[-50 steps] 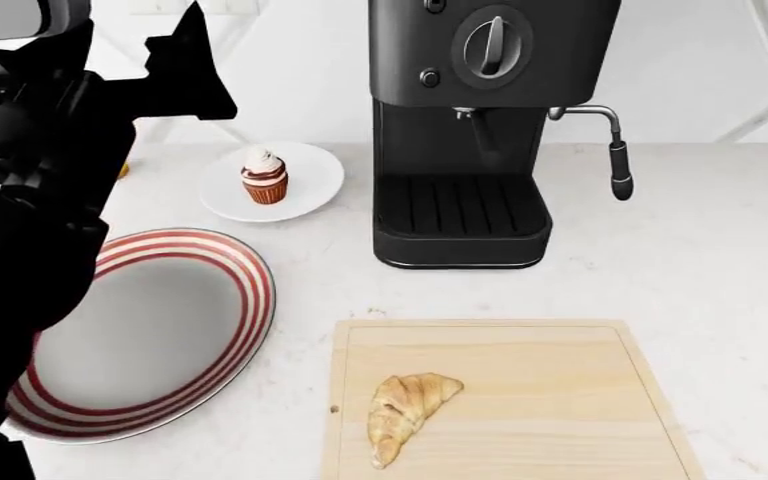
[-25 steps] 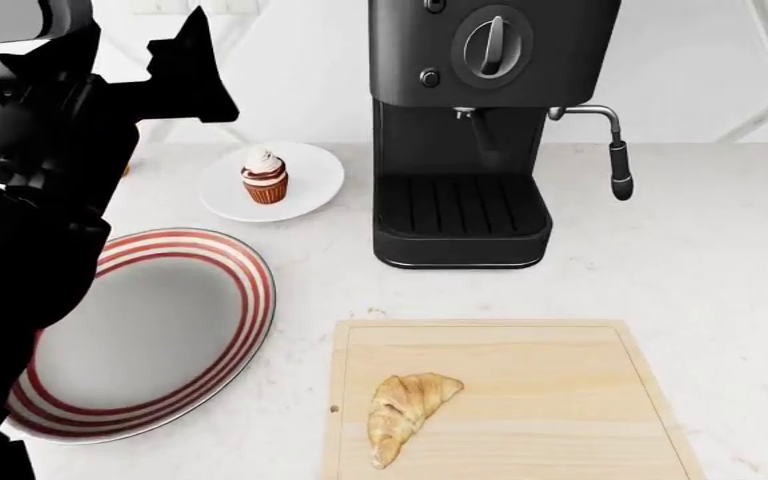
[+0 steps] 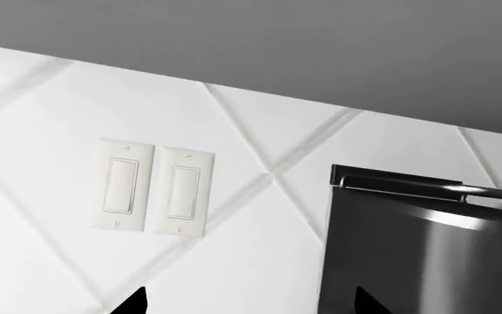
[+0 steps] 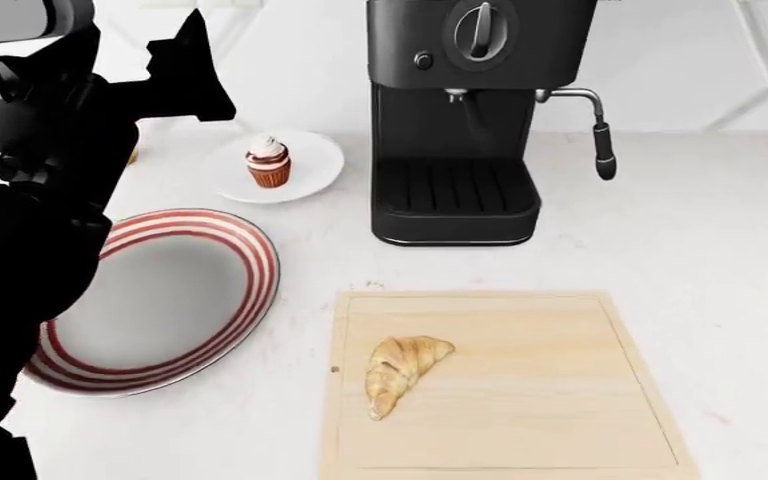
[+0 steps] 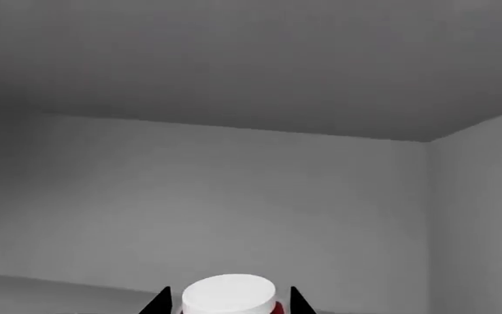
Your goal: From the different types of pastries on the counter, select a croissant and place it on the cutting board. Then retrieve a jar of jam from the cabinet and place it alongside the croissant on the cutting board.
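Jam jar [image 5: 229, 296] sits in the grey cabinet between our right claw [image 5: 228, 304] tips, spread apart. We judge it rigid, light and slick, so grip its sides squarely; the left claw [image 3: 246, 304] is parted.

The croissant [image 4: 402, 368] is golden-brown with ridged layers and lies on the pale wooden cutting board [image 4: 544, 400], while at 10 o'clock from it a grey plate [image 4: 157, 300] carries red stripes round its rim. At 12 o'clock a black coffee machine [image 4: 458, 120] stands on the white, faintly marbled counter [image 4: 704, 230]. The cupcake [image 4: 268, 162], reddish-brown below white frosting, sits on a white saucer [image 4: 315, 170].
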Tool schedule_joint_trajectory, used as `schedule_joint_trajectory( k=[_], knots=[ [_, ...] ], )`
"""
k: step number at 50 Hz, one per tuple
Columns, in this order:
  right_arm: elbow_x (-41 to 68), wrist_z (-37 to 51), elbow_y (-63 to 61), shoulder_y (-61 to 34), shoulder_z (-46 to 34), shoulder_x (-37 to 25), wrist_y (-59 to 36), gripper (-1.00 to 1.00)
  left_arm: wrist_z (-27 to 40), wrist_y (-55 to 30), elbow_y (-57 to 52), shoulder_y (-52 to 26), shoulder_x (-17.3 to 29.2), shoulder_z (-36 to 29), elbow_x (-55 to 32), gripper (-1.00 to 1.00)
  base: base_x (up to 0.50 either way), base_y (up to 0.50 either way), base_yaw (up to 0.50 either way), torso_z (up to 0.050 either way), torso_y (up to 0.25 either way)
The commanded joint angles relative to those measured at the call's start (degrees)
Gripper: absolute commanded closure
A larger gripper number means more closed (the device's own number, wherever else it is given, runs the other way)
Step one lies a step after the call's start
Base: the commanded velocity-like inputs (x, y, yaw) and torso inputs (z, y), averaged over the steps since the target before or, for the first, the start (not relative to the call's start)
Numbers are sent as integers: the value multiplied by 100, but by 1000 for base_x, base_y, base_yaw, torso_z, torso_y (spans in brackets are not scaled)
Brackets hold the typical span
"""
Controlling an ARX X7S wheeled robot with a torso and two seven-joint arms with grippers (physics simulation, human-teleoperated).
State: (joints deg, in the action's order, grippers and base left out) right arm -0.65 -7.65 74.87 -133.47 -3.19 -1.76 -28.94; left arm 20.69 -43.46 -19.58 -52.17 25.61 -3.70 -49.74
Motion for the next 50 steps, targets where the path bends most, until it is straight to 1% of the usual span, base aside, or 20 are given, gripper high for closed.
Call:
schedule_joint_trajectory(
  k=[1,20,28,32,39,45,46,47,50],
  knots=[
    [-257,-146,-9,-153,143,66,261,100,21,-27,-74,-17,34,-11,-43,-100,-500,-61,0,0,0],
    [-226,-266,9,-153,144,46,105,100,28,19,-170,70,83,36,-109,-100,-500,-108,0,0,0],
    [-64,-328,12,-146,-126,43,-129,100,3,40,-175,93,85,46,-152,-100,-500,-189,0,0,-1],
    [-9,-262,12,-138,-147,60,-171,100,-13,45,-214,129,96,67,-202,-100,0,0,0,0,-3],
    [-51,398,11,-34,-284,38,-245,100,-139,154,-85,199,99,105,-209,-100,0,0,0,0,0],
    [-40,196,-4,-62,-446,68,-383,100,-306,327,258,182,14,33,-71,-100,0,0,0,0,0],
    [-39,143,-88,-36,-467,66,-447,100,-326,348,312,174,-6,16,-53,-100,0,0,0,0,0],
    [-33,94,-588,184,-485,38,-755,100,-340,357,341,165,-19,-1,-42,-100,0,0,0,0,0],
    [21,-25,-2673,1163,-519,-103,-1986,100,-366,372,380,125,-38,-52,-8,-100,0,0,0,0,0]
  ],
)
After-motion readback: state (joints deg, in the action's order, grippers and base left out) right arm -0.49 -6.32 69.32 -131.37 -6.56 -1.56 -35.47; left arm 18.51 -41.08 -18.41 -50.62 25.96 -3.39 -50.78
